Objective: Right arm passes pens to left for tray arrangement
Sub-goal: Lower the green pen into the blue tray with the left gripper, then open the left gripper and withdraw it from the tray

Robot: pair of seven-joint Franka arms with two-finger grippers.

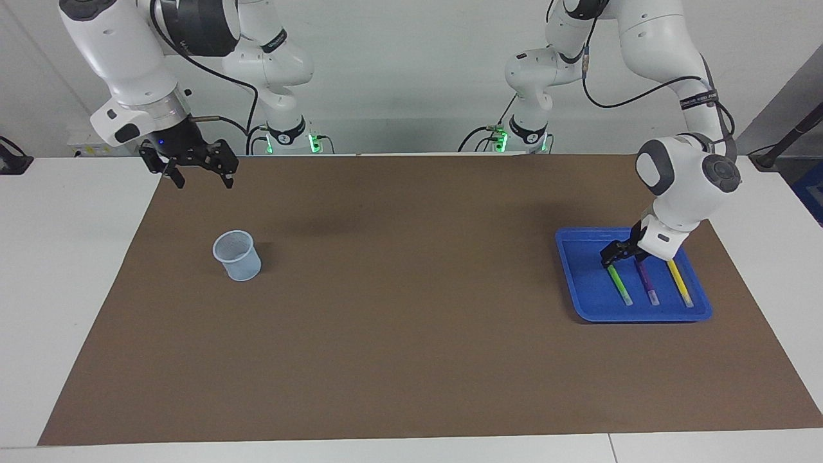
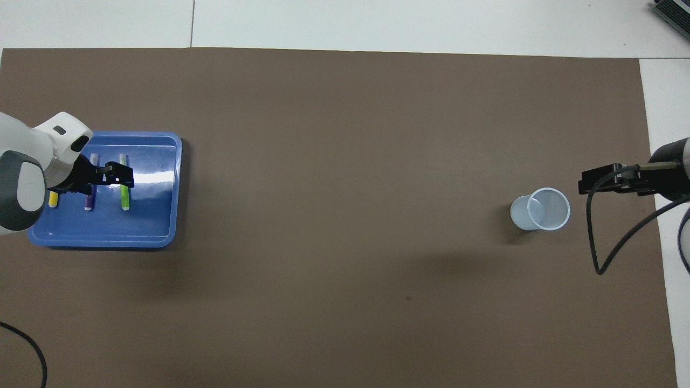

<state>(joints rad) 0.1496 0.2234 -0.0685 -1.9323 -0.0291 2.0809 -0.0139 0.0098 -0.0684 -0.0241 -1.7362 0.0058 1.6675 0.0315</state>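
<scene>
Blue tray [image 1: 582, 283] sits at the left arm's end of the table, holding green pen [image 1: 620, 285], purple pen [image 1: 647, 285] and yellow pen [image 1: 679, 283] side by side. Pens probably light, stiff, slippery; pinch mid-barrel. Left gripper [image 1: 619, 254] spread over tray, empty. Right gripper [image 1: 199, 172] spread, waiting above the table's edge, near cup [image 1: 237, 255].

one high view faces the robots, one looks down; both share the table [image 1: 411, 411].

A robotics lab: two white Franka arms [image 1: 669, 58] are bolted at one edge of a white surface [image 1: 71, 257] covered by a plain brown mat [image 1: 411, 334]. Green status lights [image 1: 313, 143] glow at the arm bases, loose black cables [image 1: 247, 109] trail nearby, and above the mat rises a bare white wall [image 1: 411, 77].
</scene>
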